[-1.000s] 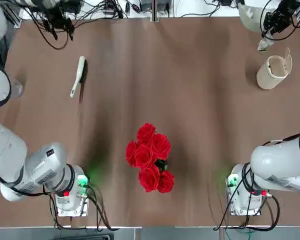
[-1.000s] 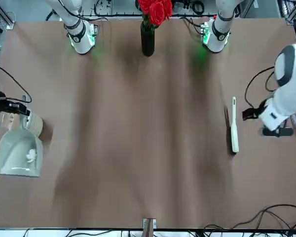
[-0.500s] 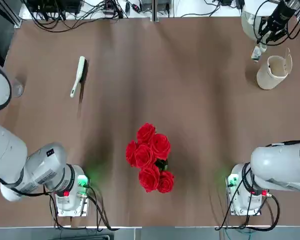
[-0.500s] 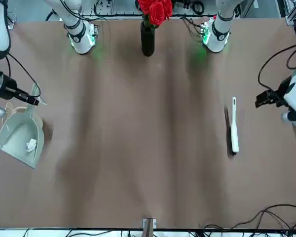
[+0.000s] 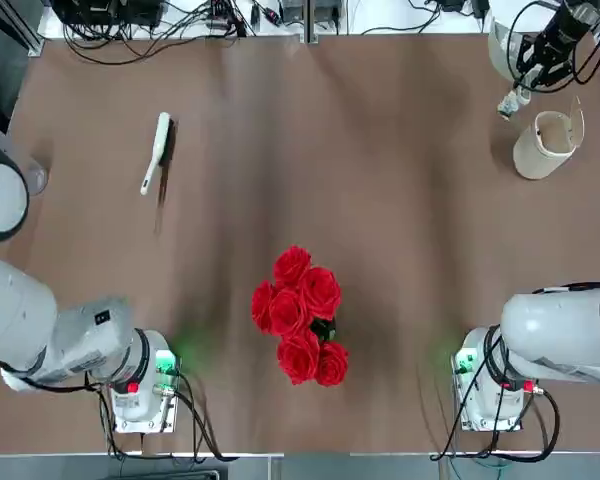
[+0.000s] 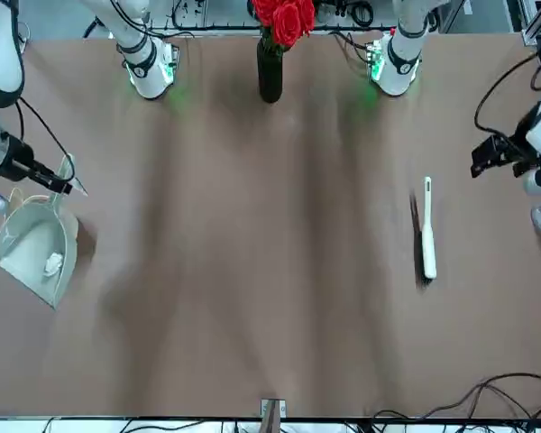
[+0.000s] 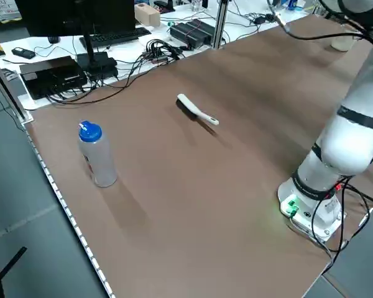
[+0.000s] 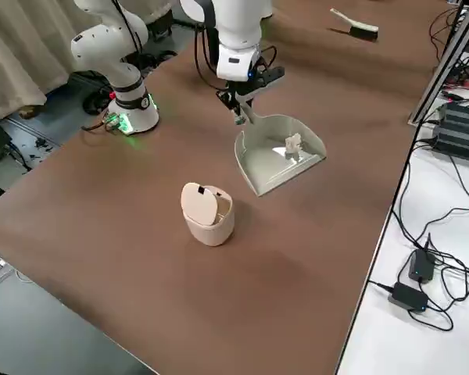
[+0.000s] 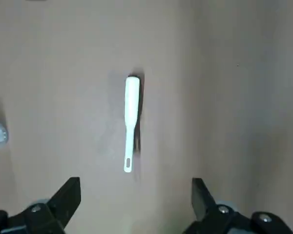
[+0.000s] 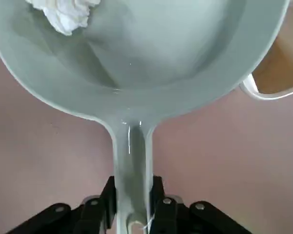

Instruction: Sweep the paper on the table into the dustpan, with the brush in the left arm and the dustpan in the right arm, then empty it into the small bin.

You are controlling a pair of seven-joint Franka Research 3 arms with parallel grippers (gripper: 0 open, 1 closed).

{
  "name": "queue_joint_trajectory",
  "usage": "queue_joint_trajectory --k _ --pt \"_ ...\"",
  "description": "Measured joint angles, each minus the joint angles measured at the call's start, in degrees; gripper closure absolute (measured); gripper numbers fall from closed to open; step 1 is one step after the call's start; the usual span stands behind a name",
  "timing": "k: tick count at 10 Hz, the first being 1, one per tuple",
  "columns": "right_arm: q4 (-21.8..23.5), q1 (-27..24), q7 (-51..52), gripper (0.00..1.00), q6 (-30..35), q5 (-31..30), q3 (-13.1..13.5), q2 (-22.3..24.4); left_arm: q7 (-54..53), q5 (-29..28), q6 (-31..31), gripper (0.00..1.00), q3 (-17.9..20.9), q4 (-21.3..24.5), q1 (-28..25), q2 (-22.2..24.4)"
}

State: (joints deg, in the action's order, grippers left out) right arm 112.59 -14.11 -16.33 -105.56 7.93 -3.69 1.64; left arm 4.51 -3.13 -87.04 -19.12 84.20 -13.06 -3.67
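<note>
My right gripper [image 8: 238,109] is shut on the stubby handle of the pale dustpan [image 8: 277,156], holding it above the table [image 8: 359,258] at the far right. The crumpled white paper [image 8: 291,144] lies inside the dustpan [image 10: 151,53], near its mouth [image 6: 52,263]. The small bin [image 8: 207,212] stands with its flap lid up, just beside the dustpan and on the side nearer the robot. The brush [image 5: 157,150] lies flat on the table at the far left, untouched. My left gripper [image 9: 134,200] hangs open above the table, apart from the brush [image 9: 131,117].
A vase of red roses [image 5: 300,315] stands at the middle near the arm bases. A clear bottle with a blue cap [image 7: 96,155] stands by the table's left edge. Cables and electronics [image 7: 99,62] lie beyond the far edge.
The right arm has turned and tilted the dustpan beside the bin, the paper still inside. The left gripper has drawn back from the brush, staying open.
</note>
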Motion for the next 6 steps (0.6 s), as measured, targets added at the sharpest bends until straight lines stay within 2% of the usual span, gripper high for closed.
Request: queue_joint_trajectory --k 3,4,6 --pt "-0.84 0.01 -0.40 0.67 -0.55 0.00 0.13 0.00 0.03 2.80 0.02 0.00 10.47 0.43 8.86 0.47" --pt "-0.84 0.06 -2.36 0.67 -0.44 0.00 0.08 0.00 0.03 3.39 0.14 0.00 12.74 0.43 11.26 1.06" --pt "-0.57 0.36 -7.95 0.67 -0.30 0.01 -0.11 -0.02 0.76 3.44 1.04 0.00 13.60 0.44 14.53 2.46"
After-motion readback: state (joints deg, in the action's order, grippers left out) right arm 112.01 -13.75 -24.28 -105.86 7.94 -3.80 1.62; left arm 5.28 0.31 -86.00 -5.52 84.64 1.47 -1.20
